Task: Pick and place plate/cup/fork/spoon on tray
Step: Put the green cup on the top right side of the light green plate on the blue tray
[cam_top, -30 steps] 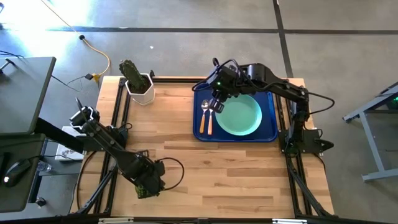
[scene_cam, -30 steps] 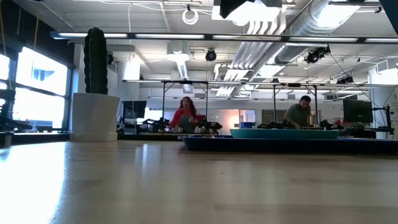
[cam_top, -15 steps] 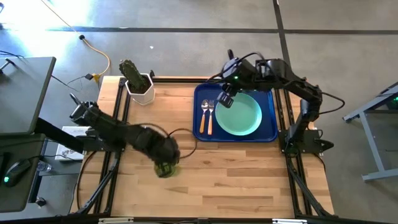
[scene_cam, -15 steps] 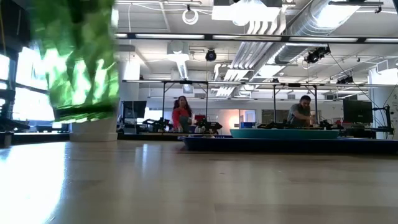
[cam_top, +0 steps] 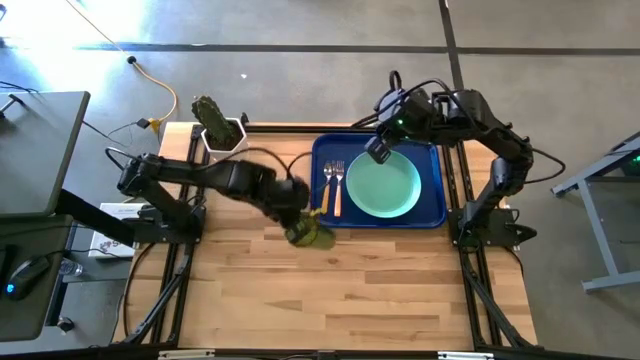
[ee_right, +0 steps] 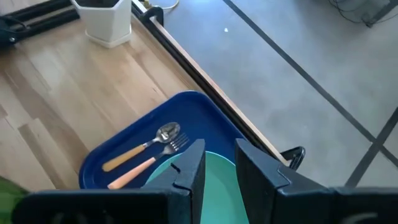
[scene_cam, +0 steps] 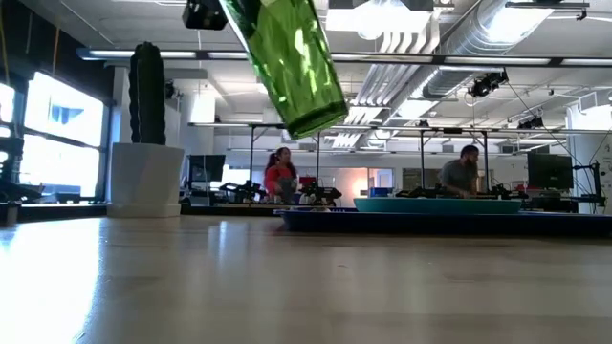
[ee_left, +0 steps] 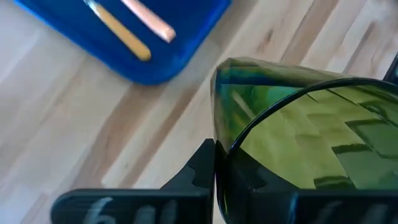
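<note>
The left tool (cam_top: 300, 222) is closed on the cup (cam_top: 311, 234), a translucent dark-green tumbler that it holds in the air above the table (cam_top: 380, 290), just off the tray's near left corner. In the low view the cup (scene_cam: 287, 59) hangs tilted, well clear of the table surface, its base lower than its rim. In the left wrist view the cup (ee_left: 305, 143) fills much of the picture, clamped between the dark fingers (ee_left: 202, 171), with a corner of the tray (ee_left: 155, 59) beyond it.

The dark-blue tray (cam_top: 432, 190) lies on the right half of the table. On it the mint-green plate (cam_top: 385, 186) takes up the middle and right part. The spoon (cam_top: 326, 186) and the fork (cam_top: 338, 188) lie side by side at the tray's left end, wooden handles towards the near edge, the spoon on the outer side.

The right tool (cam_top: 378, 148) hovers over the far edge of the plate, its fingers (ee_right: 193, 165) slightly apart and holding nothing.

A cactus in a white hexagonal pot (cam_top: 222, 136) stands at the table's far left corner. Two people (scene_cam: 281, 177) show in the room behind.
</note>
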`<action>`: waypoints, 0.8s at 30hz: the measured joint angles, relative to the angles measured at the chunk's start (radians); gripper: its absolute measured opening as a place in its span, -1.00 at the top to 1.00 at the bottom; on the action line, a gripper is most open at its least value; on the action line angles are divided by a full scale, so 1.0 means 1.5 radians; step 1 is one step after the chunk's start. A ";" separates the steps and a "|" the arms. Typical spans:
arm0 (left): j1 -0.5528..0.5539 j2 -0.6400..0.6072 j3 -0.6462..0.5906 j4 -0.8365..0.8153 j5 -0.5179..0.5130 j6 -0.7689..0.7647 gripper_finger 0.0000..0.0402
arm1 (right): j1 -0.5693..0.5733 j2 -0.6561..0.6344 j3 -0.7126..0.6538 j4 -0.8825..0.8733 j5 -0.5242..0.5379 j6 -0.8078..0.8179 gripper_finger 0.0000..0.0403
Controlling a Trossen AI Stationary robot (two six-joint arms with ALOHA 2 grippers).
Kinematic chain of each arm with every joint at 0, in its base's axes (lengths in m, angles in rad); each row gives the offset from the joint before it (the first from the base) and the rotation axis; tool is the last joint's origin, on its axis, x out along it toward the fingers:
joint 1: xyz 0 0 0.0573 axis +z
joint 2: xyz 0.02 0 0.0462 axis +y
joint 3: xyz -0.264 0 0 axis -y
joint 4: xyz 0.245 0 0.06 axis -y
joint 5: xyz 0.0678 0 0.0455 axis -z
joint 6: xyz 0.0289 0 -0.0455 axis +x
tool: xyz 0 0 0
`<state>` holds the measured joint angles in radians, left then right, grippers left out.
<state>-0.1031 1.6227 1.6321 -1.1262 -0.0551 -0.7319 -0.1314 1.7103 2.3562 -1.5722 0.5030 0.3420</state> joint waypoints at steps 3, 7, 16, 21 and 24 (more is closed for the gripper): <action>0.031 0.000 0.001 0.037 0.005 0.029 0.98 | 0.000 -0.002 0.000 0.000 0.001 0.005 0.61; 0.059 0.000 0.001 0.058 0.042 0.066 0.98 | 0.000 -0.002 0.000 0.000 0.012 0.040 0.61; 0.059 0.012 0.002 0.051 0.052 0.118 0.98 | 0.000 -0.001 0.000 0.001 0.052 0.144 0.61; 0.050 0.041 0.000 0.024 0.052 0.141 0.98 | 0.000 -0.001 0.000 0.001 0.053 0.196 0.61; 0.039 0.060 0.001 0.012 0.065 0.145 0.98 | -0.001 -0.001 0.000 0.001 0.057 0.209 0.61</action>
<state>-0.0445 1.7126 1.6337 -1.1084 0.0421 -0.5138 -0.1329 1.7090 2.3558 -1.5703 0.5886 0.6548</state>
